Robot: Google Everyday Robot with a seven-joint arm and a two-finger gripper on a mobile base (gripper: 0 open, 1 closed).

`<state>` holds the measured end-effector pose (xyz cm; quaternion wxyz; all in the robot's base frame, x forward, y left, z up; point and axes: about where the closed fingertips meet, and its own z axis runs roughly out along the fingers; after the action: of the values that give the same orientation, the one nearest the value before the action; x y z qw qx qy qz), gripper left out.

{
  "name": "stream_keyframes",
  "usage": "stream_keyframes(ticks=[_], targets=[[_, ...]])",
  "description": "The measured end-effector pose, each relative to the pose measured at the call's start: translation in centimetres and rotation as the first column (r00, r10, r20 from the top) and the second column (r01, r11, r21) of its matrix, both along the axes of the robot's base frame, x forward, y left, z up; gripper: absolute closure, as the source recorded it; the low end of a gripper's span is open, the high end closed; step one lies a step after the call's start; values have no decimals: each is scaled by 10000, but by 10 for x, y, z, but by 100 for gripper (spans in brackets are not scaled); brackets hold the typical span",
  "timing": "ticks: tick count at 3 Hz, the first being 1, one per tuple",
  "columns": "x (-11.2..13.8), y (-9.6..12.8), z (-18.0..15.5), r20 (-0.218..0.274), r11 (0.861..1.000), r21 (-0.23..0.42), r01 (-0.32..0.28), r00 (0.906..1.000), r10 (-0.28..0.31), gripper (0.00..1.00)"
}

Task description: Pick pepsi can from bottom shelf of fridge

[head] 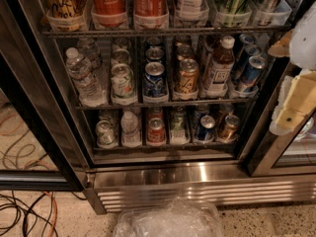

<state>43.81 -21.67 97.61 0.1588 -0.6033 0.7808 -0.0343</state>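
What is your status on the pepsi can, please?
Gripper high at right, outside the shelves. Pepsi can upright at front of bottom shelf, untouched. Copper can close on its right.

Bottom counter (163, 145), front row, six items: one pepsi can (205, 128), one red can (156, 131), one copper-brown can (228, 127), one pale can (104, 133), one water bottle (130, 126), one not identifiable. One pincer (295, 105) noted, beyond the right edge of the counter above.
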Motion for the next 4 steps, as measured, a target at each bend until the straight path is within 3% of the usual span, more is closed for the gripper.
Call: stream_keyframes(ticks=[1, 2, 3, 4], targets=[[0, 0, 0, 0, 10000, 0, 0, 10000, 0, 0], [1, 9, -6, 112, 9965, 830, 33, 9999, -43, 0], [2, 38, -30, 37, 9640, 2596, 574, 9982, -605, 0], [3, 69, -62, -325, 8934, 4198, 1600, 9864, -1614, 0]])
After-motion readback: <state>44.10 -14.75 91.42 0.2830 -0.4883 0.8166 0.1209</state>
